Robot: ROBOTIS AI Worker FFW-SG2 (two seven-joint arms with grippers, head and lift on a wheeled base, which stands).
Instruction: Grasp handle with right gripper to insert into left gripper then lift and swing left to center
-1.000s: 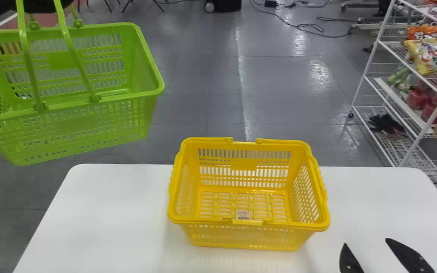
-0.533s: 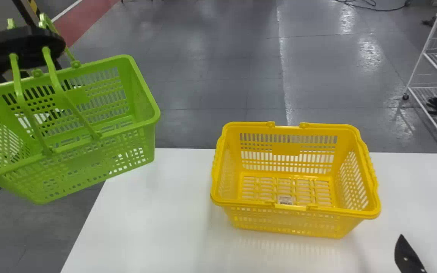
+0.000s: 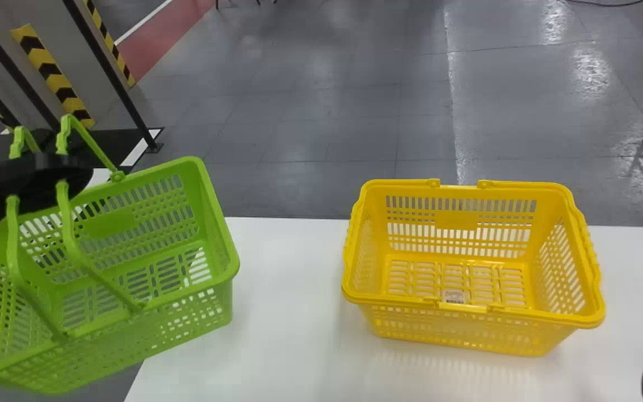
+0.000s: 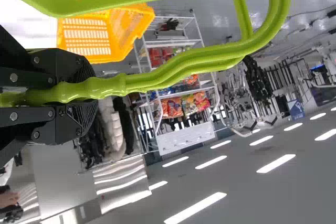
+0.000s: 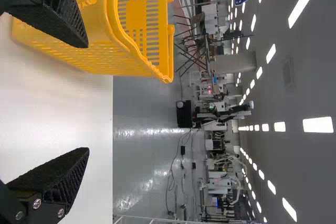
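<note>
at the left end of the table (image 3: 288, 279), green basket (image 3: 210, 212) hangs tilted by its handles (image 4: 210, 61), left claw (image 4: 92, 92) clamped on them. best: swing slow toward center, high enough to clear yellow basket (image 3: 578, 320), wrist level so the load can't twist. right claw (image 5: 87, 98) wide apart, nothing between, near yellow basket.

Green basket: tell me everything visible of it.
The green basket looks like plastic: rectangular, open-topped, with slotted walls and floor, a rounded rim and two arched handles. The left claw grips the handles. In the head view the basket sits askew, over the left edge of the white table, its left side running out of the picture.
</note>
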